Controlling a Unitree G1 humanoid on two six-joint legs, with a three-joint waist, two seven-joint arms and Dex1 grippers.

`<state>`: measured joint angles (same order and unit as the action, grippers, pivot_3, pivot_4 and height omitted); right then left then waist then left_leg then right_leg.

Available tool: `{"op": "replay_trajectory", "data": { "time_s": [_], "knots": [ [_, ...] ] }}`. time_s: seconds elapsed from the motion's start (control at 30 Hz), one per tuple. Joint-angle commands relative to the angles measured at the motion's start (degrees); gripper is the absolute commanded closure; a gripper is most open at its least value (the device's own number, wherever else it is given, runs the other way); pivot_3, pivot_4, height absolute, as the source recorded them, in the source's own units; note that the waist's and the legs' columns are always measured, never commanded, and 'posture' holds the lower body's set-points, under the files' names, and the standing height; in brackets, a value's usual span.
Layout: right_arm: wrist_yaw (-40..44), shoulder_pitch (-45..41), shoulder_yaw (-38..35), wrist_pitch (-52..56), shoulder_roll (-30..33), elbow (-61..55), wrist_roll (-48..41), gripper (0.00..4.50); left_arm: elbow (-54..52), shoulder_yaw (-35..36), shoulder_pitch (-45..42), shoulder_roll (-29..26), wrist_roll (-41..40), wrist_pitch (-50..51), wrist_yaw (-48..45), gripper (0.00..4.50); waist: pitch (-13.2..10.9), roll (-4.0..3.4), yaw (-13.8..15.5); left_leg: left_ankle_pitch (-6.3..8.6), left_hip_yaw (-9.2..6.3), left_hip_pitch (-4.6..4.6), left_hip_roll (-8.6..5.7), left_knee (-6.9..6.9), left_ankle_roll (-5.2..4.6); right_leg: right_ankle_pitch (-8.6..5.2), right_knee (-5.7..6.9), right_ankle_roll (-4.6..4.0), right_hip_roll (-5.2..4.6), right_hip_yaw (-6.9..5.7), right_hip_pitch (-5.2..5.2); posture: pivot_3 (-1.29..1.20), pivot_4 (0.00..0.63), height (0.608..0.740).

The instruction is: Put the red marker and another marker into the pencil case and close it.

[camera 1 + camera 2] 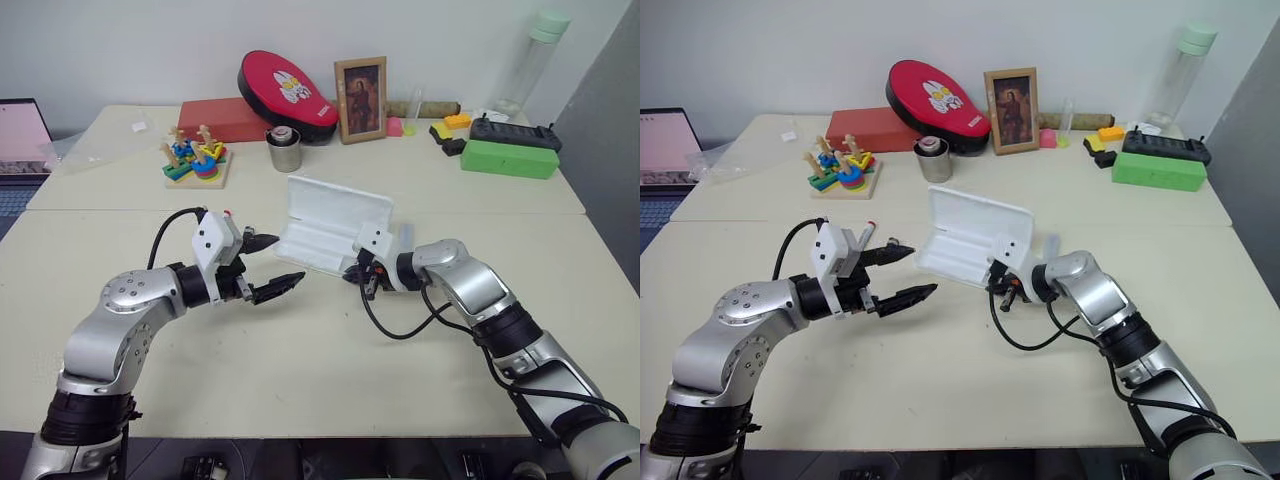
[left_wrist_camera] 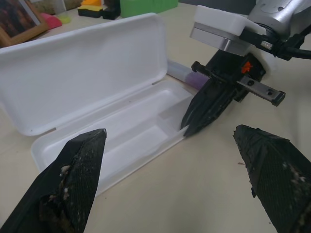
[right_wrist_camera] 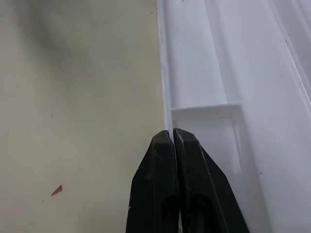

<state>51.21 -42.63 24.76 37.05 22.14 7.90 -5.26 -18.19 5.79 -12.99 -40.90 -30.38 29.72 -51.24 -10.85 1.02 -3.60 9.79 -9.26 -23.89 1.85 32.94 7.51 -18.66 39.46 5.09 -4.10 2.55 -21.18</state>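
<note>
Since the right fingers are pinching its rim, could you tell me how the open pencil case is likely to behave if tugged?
The pencil case looks thin, hollow plastic, so probably light and apt to slide. Its raised lid may flop. The thin rim could flex between the right gripper's fingers.

two cream tables (image 1: 300, 360) stand pushed together edge to edge before a plain white wall (image 1: 150, 40); a grey panel (image 1: 600, 110) rises at right.

No legible text, labels, brand names or numbers were found on any object. The red oval case (image 1: 288, 93) at the back of the table (image 1: 330, 380) carried a white cartoon figure only; no lettering on it could be read.
</note>
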Motion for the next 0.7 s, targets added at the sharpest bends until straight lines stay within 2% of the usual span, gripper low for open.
{"op": "replay_trajectory", "data": {
  "time_s": [0.03, 0.17, 0.33, 0.47, 0.7],
  "knots": [
    [2.2, 0.9, -2.0, -2.9, 1.3, -7.1, -1.4, 4.48, -5.1, 4.4, 3.1, -1.8, -2.5, 0.2, -0.5, 0.00, 0.0, 0.00, 0.0, 0.00, 0.00, 0.00, 0.00, 0.00, 0.00, 0.00, 0.00, 0.00, 0.00, 0.00, 0.00, 0.00, 0.150, 0.740],
    [6.7, 4.2, -2.2, -4.6, 4.8, -15.4, -3.8, 4.48, -8.5, 9.1, 11.4, -4.0, -3.4, -0.3, -2.3, 0.00, 0.0, -0.01, -0.2, 0.00, 0.02, -0.01, 0.00, -0.04, 0.00, 0.00, -0.04, 0.00, 0.00, 0.03, -0.02, 0.00, 0.150, 0.740],
    [10.4, 8.1, 1.1, -6.9, 8.9, -21.0, -2.7, 4.48, -10.8, 13.6, 18.5, -5.7, -4.8, 0.3, -3.2, 0.00, 0.0, -0.01, 0.3, 0.01, 0.00, 0.00, 0.00, -0.04, -0.01, -0.01, -0.04, 0.00, 0.00, 0.00, 0.00, 0.00, 0.150, 0.740],
    [11.5, 9.2, 3.1, -8.6, 10.0, -21.9, -1.4, 4.48, -11.6, 14.5, 19.8, -5.9, -5.4, 0.7, -2.9, 0.00, 0.0, -0.01, 0.3, 0.01, 0.00, 0.01, 0.00, -0.03, -0.01, -0.01, -0.04, 0.00, 0.00, 0.01, 0.00, 0.00, 0.150, 0.740],
    [11.1, 10.6, 5.8, -6.5, 8.1, -24.4, -0.9, 4.48, -12.4, 14.1, 19.9, -6.1, -5.9, 1.3, -2.2, 0.00, 0.0, -0.01, 0.3, 0.01, 0.00, 0.00, 0.00, -0.02, -0.01, -0.01, -0.07, 0.00, 0.00, 0.01, 0.01, 0.00, 0.150, 0.740]
  ]
}}
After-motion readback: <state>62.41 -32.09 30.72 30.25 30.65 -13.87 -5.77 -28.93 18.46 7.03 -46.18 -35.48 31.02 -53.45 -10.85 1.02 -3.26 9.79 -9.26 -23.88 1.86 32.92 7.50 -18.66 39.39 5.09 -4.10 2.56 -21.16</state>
